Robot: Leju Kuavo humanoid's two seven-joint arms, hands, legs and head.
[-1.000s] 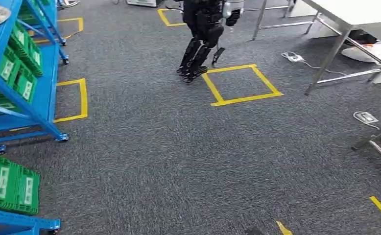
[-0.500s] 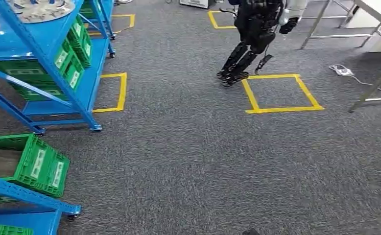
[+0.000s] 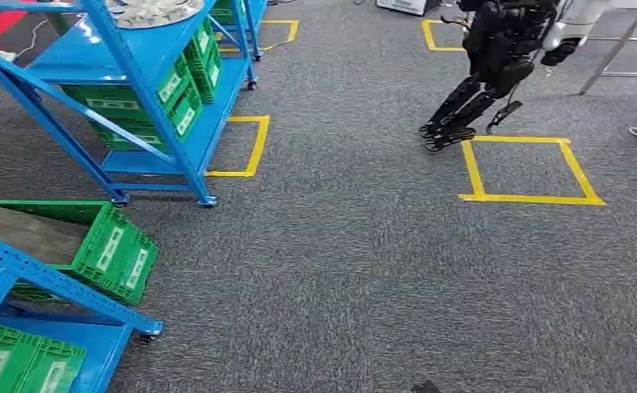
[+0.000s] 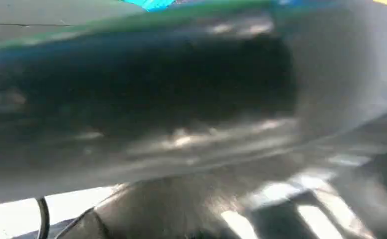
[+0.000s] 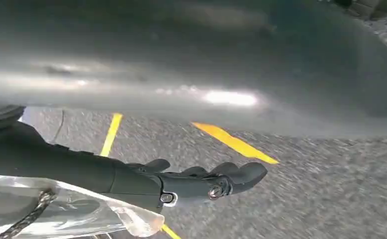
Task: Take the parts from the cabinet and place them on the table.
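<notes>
Two blue cabinets (image 3: 147, 98) standing left, green bins (image 3: 110, 246) sitting on shelves, round metal parts (image 3: 153, 10) lying atop far cabinet. Right hand (image 5: 201, 181) hanging above carpet, fingers loosely extended, holding nothing. Left hand blurred, state unclear. Another robot (image 3: 495, 65) standing far right.

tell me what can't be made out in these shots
- Left hand: the left wrist view is a dark, streaked blur, so its state cannot be told.
- Metal parts on the blue cabinet: head view, cut off by the top edge.
- Second robot: head view, its upper body is cut off by the top edge.
- Right hand: right wrist view, a blurred grey mass covers the scene beyond it.
- Green crates: head view, labels too small to read.
</notes>
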